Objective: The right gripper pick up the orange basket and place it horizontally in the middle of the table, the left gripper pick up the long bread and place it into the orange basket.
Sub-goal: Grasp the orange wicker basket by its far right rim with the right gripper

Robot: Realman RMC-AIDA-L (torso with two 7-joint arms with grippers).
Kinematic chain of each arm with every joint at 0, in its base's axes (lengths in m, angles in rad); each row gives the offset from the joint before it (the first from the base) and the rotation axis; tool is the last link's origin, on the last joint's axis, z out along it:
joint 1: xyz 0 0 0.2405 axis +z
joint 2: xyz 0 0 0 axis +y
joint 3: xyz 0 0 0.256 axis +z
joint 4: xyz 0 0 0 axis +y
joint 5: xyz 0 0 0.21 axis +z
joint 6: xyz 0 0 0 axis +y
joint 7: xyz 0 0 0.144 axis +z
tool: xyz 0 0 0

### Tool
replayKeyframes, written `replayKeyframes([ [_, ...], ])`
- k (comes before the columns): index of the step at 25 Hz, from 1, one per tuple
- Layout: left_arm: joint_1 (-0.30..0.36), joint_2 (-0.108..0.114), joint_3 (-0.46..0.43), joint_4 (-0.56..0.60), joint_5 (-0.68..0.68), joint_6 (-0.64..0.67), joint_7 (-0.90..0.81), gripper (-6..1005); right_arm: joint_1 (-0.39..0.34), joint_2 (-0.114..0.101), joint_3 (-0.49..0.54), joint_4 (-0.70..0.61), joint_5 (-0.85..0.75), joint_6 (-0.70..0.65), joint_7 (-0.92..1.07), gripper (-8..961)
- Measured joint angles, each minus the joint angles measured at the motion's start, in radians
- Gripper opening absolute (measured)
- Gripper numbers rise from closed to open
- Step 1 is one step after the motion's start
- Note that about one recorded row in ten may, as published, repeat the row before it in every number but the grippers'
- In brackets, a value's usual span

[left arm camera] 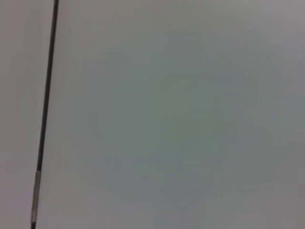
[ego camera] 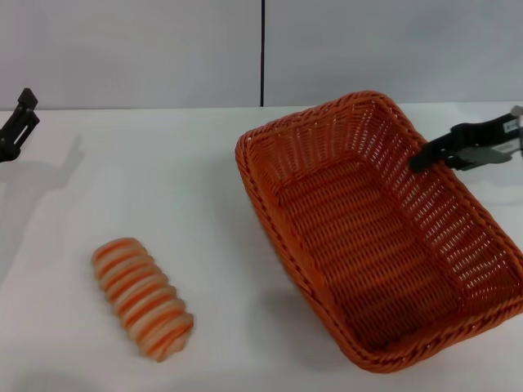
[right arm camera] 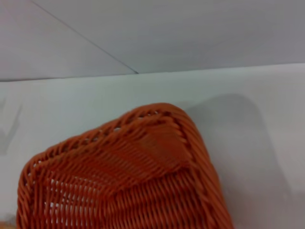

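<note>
A grey wall [ego camera: 131,49] with a dark vertical seam [ego camera: 262,52].

Orange basket [ego camera: 384,245]: you will find no label, brand or number on the weave.
Long bread [ego camera: 143,298]: stripes only, no lettering.
Table [ego camera: 163,188]: no marks or signs you can read.
Wall [ego camera: 131,49]: plain panels, no text.
Right gripper [ego camera: 418,161]: no legible marking.
Left gripper [ego camera: 18,124]: no legible marking.
</note>
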Motion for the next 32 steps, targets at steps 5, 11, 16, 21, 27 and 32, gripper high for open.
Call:
replayKeyframes([
  [5,0.007,0.002,-0.003,0.001,0.0,0.003,0.0,771,0.012,0.024,-0.009,-0.015,-0.001,-0.032,-0.003,458],
  [11,0.014,0.005,-0.005,0.0,0.0,0.001,0.0,769,0.035,0.037,-0.042,-0.057,0.002,-0.054,-0.001,454],
  [16,0.017,0.006,-0.006,-0.002,0.0,0.0,0.0,767,0.044,0.048,-0.054,-0.076,0.001,-0.062,0.008,451],
  [21,0.024,0.007,-0.006,0.003,0.0,-0.001,0.0,765,0.039,0.049,-0.081,-0.072,-0.001,-0.078,0.023,448],
  [27,0.029,0.007,-0.008,0.006,0.0,-0.001,0.0,763,0.026,0.049,-0.081,-0.045,-0.025,-0.08,0.02,391],
  [32,0.03,0.007,-0.008,0.005,0.0,-0.001,0.001,762,-0.005,0.067,-0.081,0.048,-0.029,-0.086,0.012,270],
])
